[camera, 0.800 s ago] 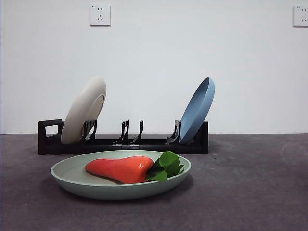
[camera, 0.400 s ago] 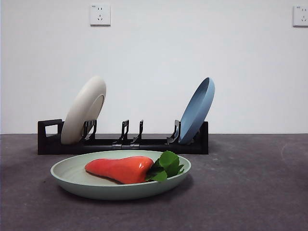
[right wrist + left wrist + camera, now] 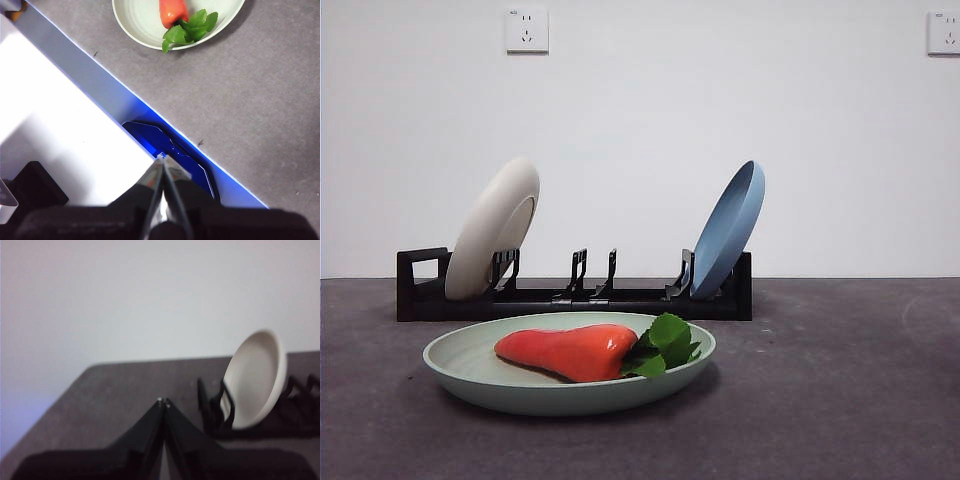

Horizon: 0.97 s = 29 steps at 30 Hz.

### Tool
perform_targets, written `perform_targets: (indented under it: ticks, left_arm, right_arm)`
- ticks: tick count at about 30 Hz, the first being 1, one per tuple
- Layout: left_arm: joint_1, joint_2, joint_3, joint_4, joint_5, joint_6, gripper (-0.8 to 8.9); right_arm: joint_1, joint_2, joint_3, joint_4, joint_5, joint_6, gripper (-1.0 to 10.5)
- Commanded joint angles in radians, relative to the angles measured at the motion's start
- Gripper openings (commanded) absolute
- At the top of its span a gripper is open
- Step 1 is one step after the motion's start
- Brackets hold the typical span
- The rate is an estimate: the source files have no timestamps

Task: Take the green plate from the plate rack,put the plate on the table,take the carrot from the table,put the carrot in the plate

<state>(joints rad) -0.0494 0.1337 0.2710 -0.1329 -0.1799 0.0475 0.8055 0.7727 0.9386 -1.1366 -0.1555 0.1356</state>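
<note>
My left gripper (image 3: 163,402) and right gripper (image 3: 162,158) are both pressed closed on nothing, well away from the work. The glossy orange-red toy carrot (image 3: 567,351) lies inside the shallow sage-green plate (image 3: 480,380), flat on the dark grey table (image 3: 840,400) before the long black plate rack (image 3: 575,298). I judge the main risk is a careless arm nudging the plate.

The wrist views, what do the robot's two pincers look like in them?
The left pincer has two matte black jaws, wide at the base and tapering to narrow tips with small pale spots at the ends. The right pincer looks the same: two black tapered jaws with light, shiny edges near the tips. No cables or markings show on either.
</note>
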Motion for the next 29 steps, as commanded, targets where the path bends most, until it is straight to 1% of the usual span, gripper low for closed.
perform_targets:
  ticks: [1, 6, 12, 18, 23, 29]
  left_arm:
    - [0.021, -0.043, -0.072, 0.013, 0.003, -0.041, -0.03]
    - [0.042, -0.106, -0.169, 0.011, 0.006, -0.06, -0.03]
    - [0.045, -0.131, -0.223, -0.007, 0.007, -0.082, -0.03]
    - [0.045, -0.131, -0.267, -0.032, 0.008, -0.137, -0.03]
    - [0.045, -0.131, -0.267, -0.04, 0.028, -0.157, -0.03]
    - [0.045, -0.131, -0.267, -0.04, 0.029, -0.156, -0.03]
  right_arm:
    - [0.002, -0.002, 0.0, 0.003, 0.002, 0.005, 0.0]
    - [0.002, -0.002, 0.0, 0.003, 0.002, 0.005, 0.0]
    - [0.002, -0.002, 0.0, 0.003, 0.002, 0.006, 0.0]
    - [0.002, -0.002, 0.0, 0.003, 0.002, 0.005, 0.0]
    - [0.002, -0.002, 0.0, 0.003, 0.002, 0.005, 0.0]
    - [0.002, -0.002, 0.0, 0.003, 0.002, 0.005, 0.0]
